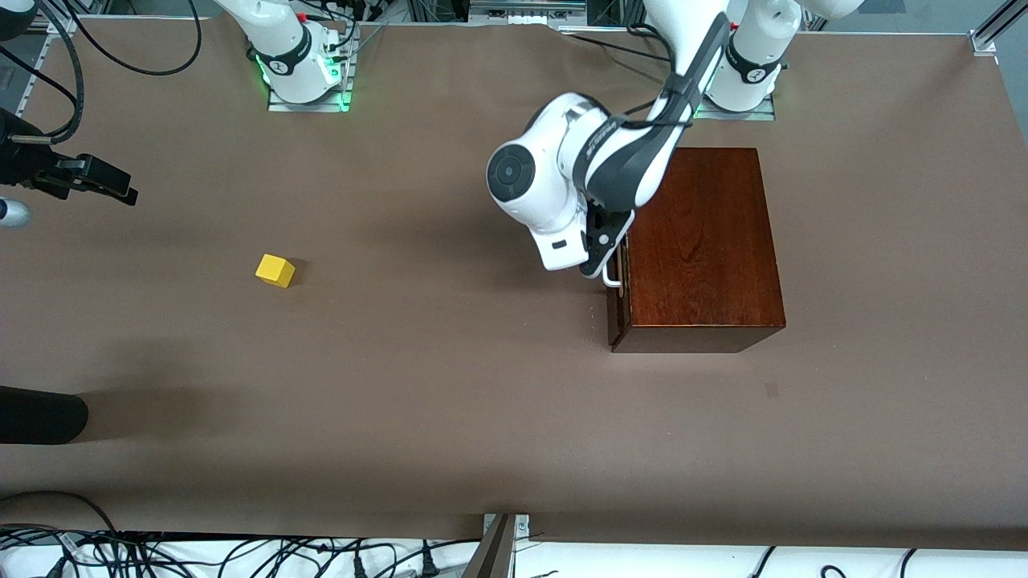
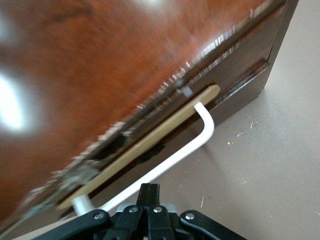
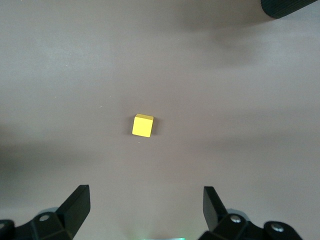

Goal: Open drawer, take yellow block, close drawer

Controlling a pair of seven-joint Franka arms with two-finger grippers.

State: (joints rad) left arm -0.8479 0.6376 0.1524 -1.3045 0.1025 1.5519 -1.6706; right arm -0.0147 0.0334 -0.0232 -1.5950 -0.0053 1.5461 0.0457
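Observation:
The glossy mahogany box (image 1: 699, 241) stands toward the left arm's end of the table. Its drawer (image 1: 617, 309) is out by a thin gap; a strip of pale wood (image 2: 165, 130) shows in the left wrist view. My left gripper (image 1: 606, 255) is shut and empty, its fingertips (image 2: 150, 190) close to the white handle (image 2: 200, 137), which also shows in the front view (image 1: 612, 278). The yellow block (image 1: 275, 270) lies on the bare table toward the right arm's end. My right gripper (image 1: 112, 186) is open and empty, up in the air, with the block (image 3: 142, 125) ahead between its fingers.
A black rounded object (image 1: 40, 415) reaches in from the table's edge at the right arm's end, nearer to the camera than the block; it also shows in the right wrist view (image 3: 290, 7). Brown table (image 1: 450, 385) lies between block and box.

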